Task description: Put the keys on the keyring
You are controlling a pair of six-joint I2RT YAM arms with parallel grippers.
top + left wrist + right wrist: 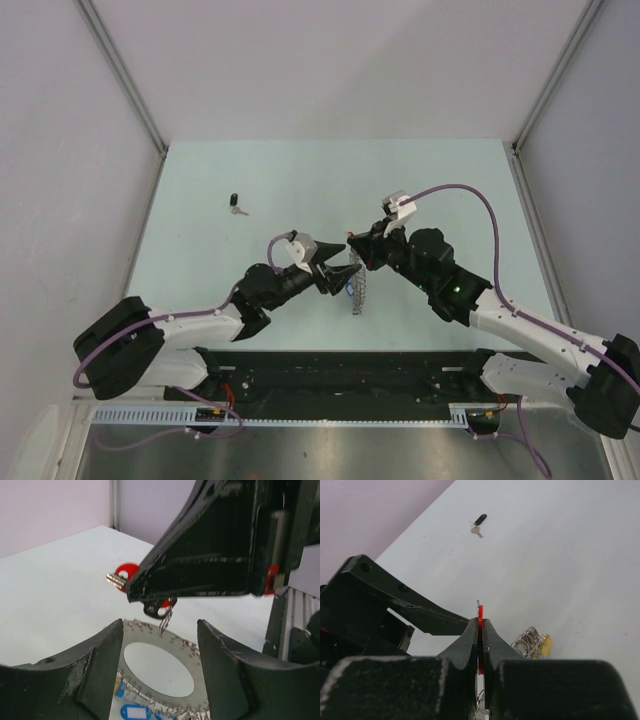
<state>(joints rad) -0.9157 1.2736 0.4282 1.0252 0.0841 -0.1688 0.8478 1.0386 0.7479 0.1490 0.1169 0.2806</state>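
Far left, a black-headed key (236,205) lies alone on the surface (420,180). Next over, the left hand (337,265) is open, fingers (100,670) either side of the keyring (159,670), which hangs in the air w/ blue tags (134,713) on it. The right hand (480,624) is clamped tight on the red key (125,574), just above the ring.

Keyring (356,285): low over table (440,190), under both gripper tips.
Held key (480,616): between right gripper (480,625) fingers, above keyring.
Left gripper (335,262): left of keyring, facing right gripper.
Spare key (237,206): on table, behind-left, well apart.
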